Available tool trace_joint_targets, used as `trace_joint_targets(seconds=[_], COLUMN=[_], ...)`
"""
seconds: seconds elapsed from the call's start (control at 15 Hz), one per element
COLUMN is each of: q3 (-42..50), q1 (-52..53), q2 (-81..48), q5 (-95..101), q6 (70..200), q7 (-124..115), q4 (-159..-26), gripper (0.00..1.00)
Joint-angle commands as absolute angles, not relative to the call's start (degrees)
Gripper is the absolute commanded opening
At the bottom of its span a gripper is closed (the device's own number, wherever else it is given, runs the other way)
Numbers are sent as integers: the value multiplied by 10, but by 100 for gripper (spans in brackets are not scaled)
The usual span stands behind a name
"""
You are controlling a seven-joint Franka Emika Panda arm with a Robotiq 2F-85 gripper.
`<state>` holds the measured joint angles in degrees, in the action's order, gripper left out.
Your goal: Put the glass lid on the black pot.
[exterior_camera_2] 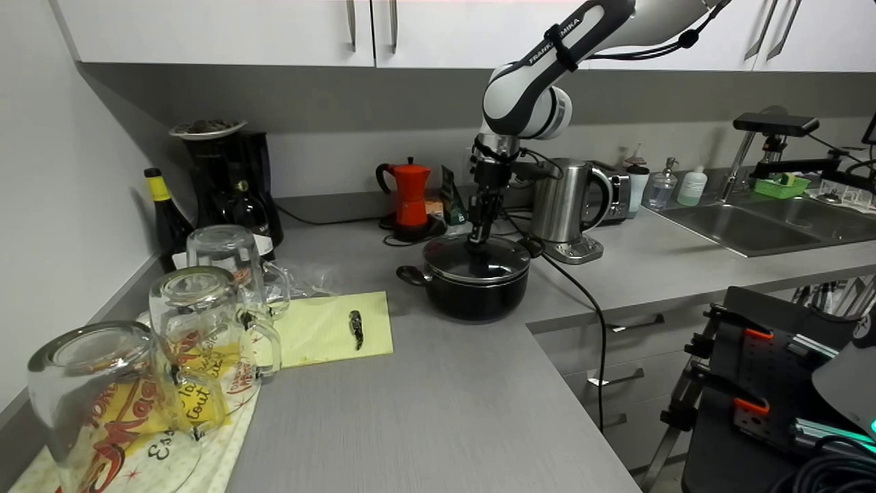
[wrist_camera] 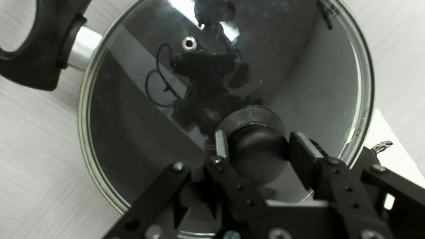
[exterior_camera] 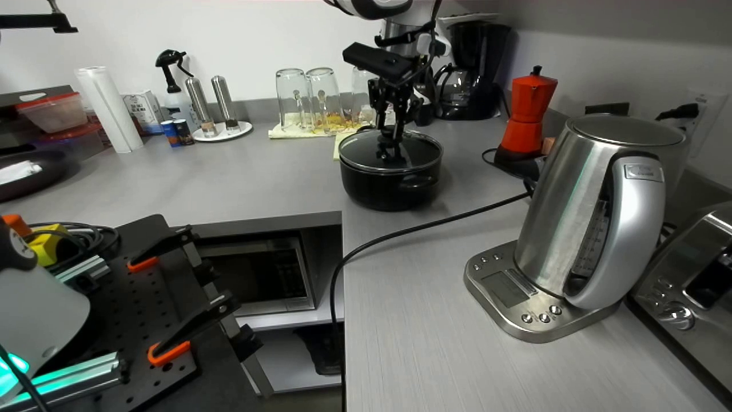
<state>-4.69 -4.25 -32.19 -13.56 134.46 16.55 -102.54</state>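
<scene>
Covering black pot (exterior_camera_2: 475, 301), glass lid (wrist_camera: 212, 96), hand (wrist_camera: 260, 147) gripping knob (wrist_camera: 259, 157)

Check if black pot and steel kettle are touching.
Apart: in an exterior view, grey counter shows plainly between the black pot and the steel kettle.

Glass lid (wrist_camera: 229, 89): clear round disc, metal rim, round black knob, small metal-ringed hole. Lying about level over the black pot (exterior_camera_2: 472, 299), covering its mouth; can't tell if fully seated. Pot: low, wide, two side handles, upright on the grey counter (exterior_camera_2: 383, 424).
</scene>
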Motion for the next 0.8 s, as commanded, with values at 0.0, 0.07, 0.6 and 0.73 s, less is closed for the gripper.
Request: trace_joint_targets(seconds=[0.0, 0.07, 0.6, 0.73], q3=[-59, -60, -64, -67], q1=[-56, -58, -69, -74], q2=[-322, -323, -327, -328], q5=[-144, -146, -160, -167], q6=[1341, 1342, 1355, 1362], q7=[170, 171, 177, 181], q4=[-1014, -1014, -1017, -1020], gripper=[24, 24, 24, 24])
